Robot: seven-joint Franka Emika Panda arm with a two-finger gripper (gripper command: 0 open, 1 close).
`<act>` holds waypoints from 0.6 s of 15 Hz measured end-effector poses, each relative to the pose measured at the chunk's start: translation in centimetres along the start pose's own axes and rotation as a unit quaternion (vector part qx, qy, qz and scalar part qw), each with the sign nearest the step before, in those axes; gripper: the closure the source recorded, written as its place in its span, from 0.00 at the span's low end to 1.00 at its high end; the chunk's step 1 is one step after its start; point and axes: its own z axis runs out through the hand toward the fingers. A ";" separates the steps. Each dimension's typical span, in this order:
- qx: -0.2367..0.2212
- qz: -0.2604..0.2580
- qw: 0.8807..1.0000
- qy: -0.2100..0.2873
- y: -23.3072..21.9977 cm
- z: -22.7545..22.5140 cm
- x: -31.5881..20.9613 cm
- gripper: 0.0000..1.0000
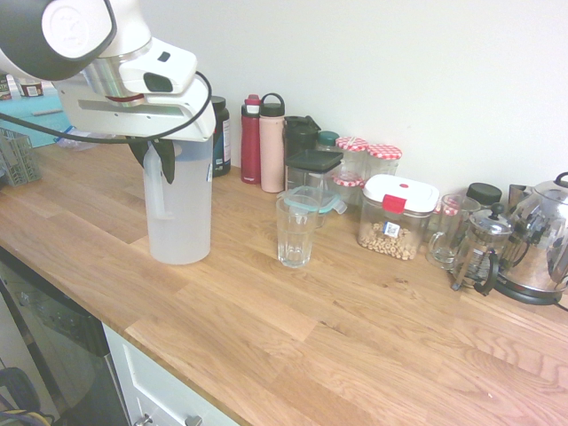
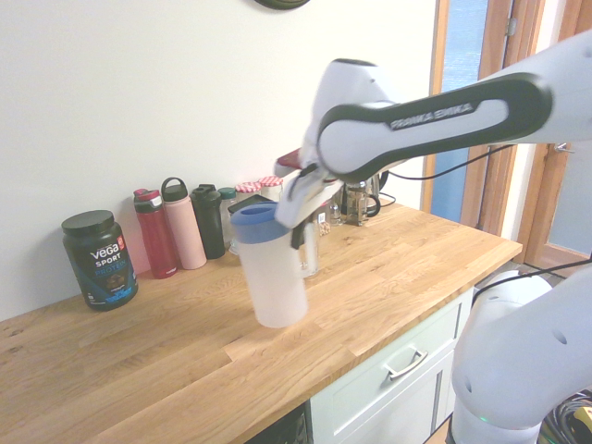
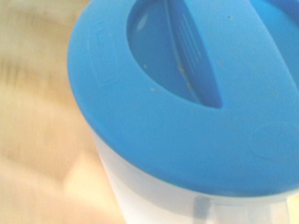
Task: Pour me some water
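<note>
We see the gripper (image 1: 158, 160) clenched on the side handle of the pitcher (image 1: 180, 209), its dark fingers (image 1: 166, 158) pinched tight just below the lid. In the second exterior view the pitcher (image 2: 272, 277) is slightly tilted, and its base appears to hang just above the wooden surface (image 2: 185, 361), though we cannot be sure it is clear of it. The pitcher's body is frosted white and we cannot make out the level of the water inside. The blue lid (image 3: 187, 98) fills the wrist view, with a sunken oval in its top and the frosted wall below it.

An empty clear glass (image 1: 295, 232) stands upright on the surface (image 1: 355, 337) near the pitcher, apart from it, on the side toward the jars. Behind the glass sits a clear container with a teal-rimmed lid (image 1: 312, 201), and beside that a white-lidded box of what look like nuts (image 1: 396, 217). Against the wall we see a red bottle (image 1: 251, 140) and a pink bottle (image 1: 272, 144) touching each other, a dark tub (image 1: 220, 135) partly behind the pitcher, and jars with checked lids (image 1: 368, 153). Further along stand a French press (image 1: 482, 248) and a steel kettle (image 1: 541, 240).
</note>
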 end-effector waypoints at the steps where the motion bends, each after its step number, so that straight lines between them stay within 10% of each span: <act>1: 0.005 -0.007 1.000 -0.007 2.3 -1.3 -0.2 1.00; 9: 0.012 -0.074 0.997 -0.025 18.2 -3.3 1.4 1.00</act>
